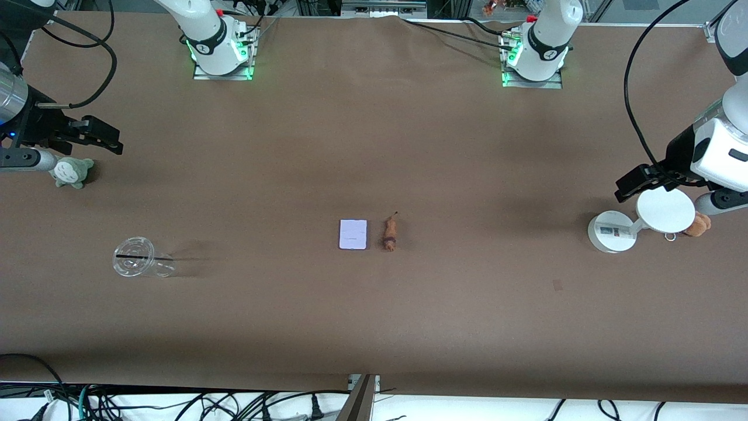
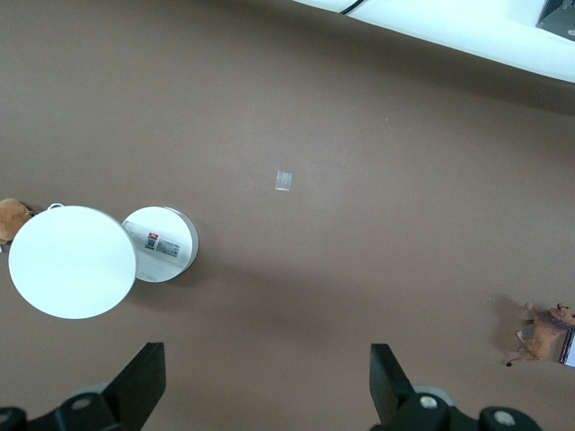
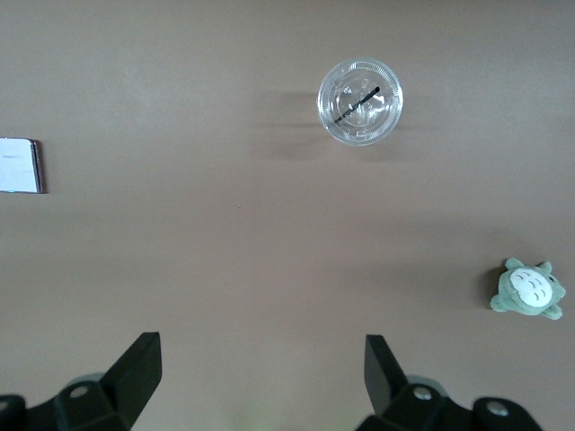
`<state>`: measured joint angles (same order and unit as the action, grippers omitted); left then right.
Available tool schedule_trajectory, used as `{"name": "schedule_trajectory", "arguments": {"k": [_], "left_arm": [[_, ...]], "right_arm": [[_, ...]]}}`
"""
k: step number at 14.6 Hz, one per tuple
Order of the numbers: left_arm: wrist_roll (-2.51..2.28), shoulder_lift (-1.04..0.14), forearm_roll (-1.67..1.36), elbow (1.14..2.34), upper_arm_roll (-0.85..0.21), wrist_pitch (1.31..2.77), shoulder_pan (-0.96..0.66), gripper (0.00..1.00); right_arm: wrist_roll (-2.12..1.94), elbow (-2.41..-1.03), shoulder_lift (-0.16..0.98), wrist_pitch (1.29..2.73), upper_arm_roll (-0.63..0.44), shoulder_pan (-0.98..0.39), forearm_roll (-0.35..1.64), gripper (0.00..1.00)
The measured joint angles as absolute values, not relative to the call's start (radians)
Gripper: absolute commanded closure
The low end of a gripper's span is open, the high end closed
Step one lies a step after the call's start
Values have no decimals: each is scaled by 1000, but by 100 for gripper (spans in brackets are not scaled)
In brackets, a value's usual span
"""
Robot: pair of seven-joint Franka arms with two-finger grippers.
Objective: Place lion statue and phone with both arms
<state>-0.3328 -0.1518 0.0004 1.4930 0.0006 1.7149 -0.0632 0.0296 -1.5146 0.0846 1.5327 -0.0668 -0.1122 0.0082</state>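
The phone (image 1: 353, 234) is seen lying flat near the middle of the front view, on the brown tabletop (image 1: 374, 146), with the lion statue (image 1: 390, 235) just beside it, on the side toward the left arm's end, apart from it. Neither is being touched by anything.

The left hand (image 1: 628, 190) is parked at the right edge of the front view, held up over the white round stand (image 1: 611, 232), with its fingers spread wide and nothing between them. In the left wrist view the stand's disc (image 2: 72, 261) and base (image 2: 162, 244) are shown side by side, and the lion statue (image 2: 542, 334) is caught at the lower right edge. A tan plush (image 1: 698, 224) is tucked next to the disc, mostly hidden, so it's hard to make out.

The right hand (image 1: 108, 137) is kept at the left edge of the front view, just above a grey-green plush toy (image 1: 71, 172), fingers also wide and empty. A clear plastic cup (image 1: 135, 258) with a dark straw is found lower down toward the front camera. In the right wrist view the cup (image 3: 359, 101), the plush toy (image 3: 528, 291) and a sliver of the phone (image 3: 20, 165) can be picked out.
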Motion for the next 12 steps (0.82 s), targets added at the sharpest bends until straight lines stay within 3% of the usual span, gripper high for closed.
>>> {"name": "schedule_trajectory", "arguments": {"k": [12], "left_arm": [[-367,-153,0,1493,-27,1724,-67,0]], "right_arm": [[30,-1515,87,1533,-68,-112,8,0]]}}
